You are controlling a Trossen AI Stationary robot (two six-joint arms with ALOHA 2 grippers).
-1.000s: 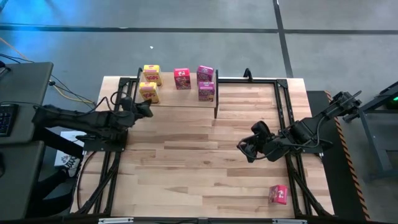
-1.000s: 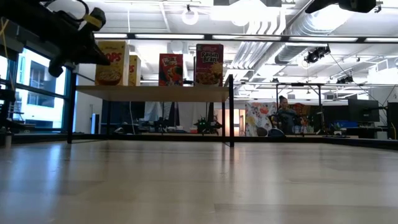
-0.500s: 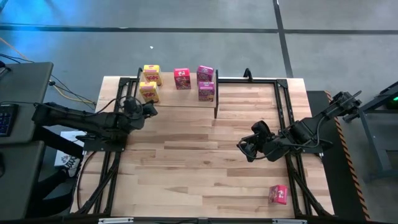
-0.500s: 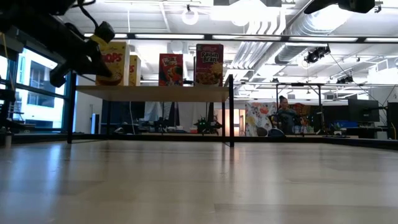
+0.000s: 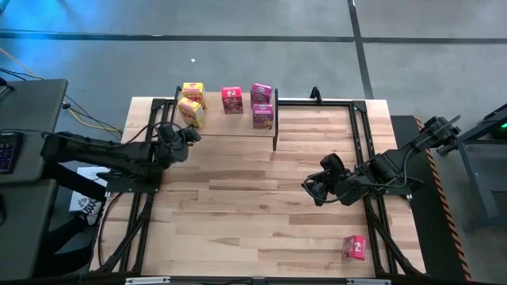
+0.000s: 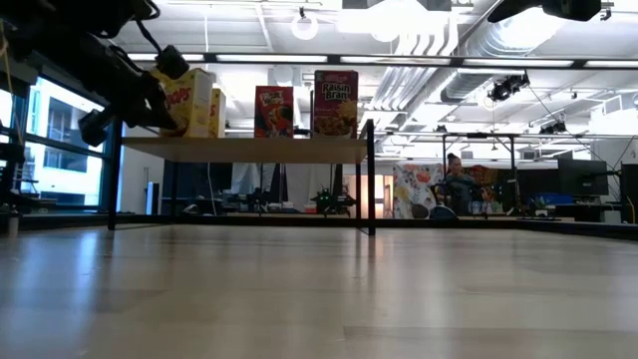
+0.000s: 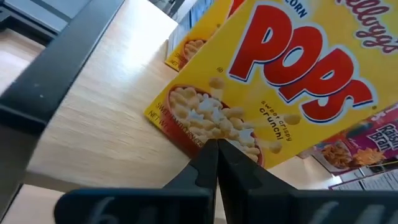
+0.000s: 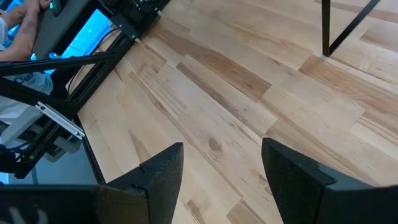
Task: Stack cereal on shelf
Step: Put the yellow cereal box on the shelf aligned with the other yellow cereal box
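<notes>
On the shelf [image 5: 230, 125] at the table's far side stand several cereal boxes: two yellow and three pink [image 5: 232, 100]. The near yellow box [image 5: 190, 111] is tilted, its top leaning toward the far edge [image 6: 194, 100]. My left gripper [image 5: 192, 136] is shut and has its tips against that box. My right gripper [image 5: 311, 188] hangs open above the bare table at the right, touching nothing. Another pink box [image 5: 355, 247] stands on the table near the front right corner. My left gripper presses its shut fingertips [image 7: 208, 155] against the printed front face of the near yellow box, close to its lower edge [image 7: 214, 134]. The fingers come almost level from the table's near-left side. The box stands tilted, its bottom on the shelf top.
The shelf's black legs [image 5: 276, 134] reach down to the table. Black frame rails [image 5: 364, 158] run along the table's left and right sides. Bare wood lies between the shelf and the front edge. A person [image 6: 457, 184] sits far back in the room.
My left gripper has moved down and toward the shelf, rolling as it went, and has come against the near yellow box. That box stood upright before and is now tipped away from the gripper and slightly turned. My right arm has kept still.
</notes>
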